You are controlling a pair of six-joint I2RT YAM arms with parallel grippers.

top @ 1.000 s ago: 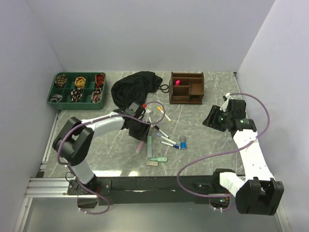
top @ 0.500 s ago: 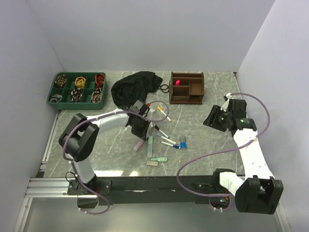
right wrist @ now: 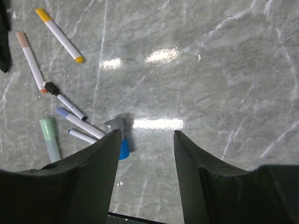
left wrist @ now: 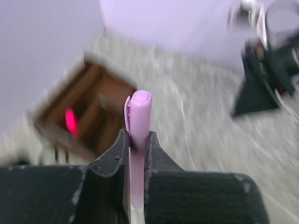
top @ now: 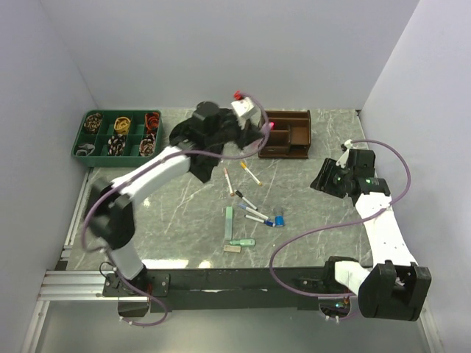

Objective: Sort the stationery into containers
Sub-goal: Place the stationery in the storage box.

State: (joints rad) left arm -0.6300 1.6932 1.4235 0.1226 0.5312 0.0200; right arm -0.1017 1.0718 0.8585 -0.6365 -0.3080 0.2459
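My left gripper (top: 257, 137) is lifted beside the left end of the dark brown wooden organiser (top: 287, 134). It is shut on a pastel pink highlighter (left wrist: 139, 122), which stands up between the fingers; the organiser (left wrist: 88, 114) lies blurred beyond it, with a bright pink piece (left wrist: 71, 120) inside. Mid-table lie a green highlighter (top: 229, 219), several slim pens (top: 246, 200), a blue-capped piece (top: 279, 218) and a grey eraser (top: 232, 249). My right gripper (right wrist: 147, 140) is open and empty above the marble, right of the blue-capped piece (right wrist: 122, 148). The green tray (top: 118, 134) is at the back left.
A black cloth (top: 193, 140) lies between the tray and the organiser, partly under my left arm. A yellow-capped pen (right wrist: 60, 35) and a pink-capped pen (right wrist: 30, 60) lie behind the cluster. White walls close in the back and both sides.
My left gripper shut on the pink highlighter on the table, then lifted it and swung it back to the organiser's left end. The right arm has stayed still.
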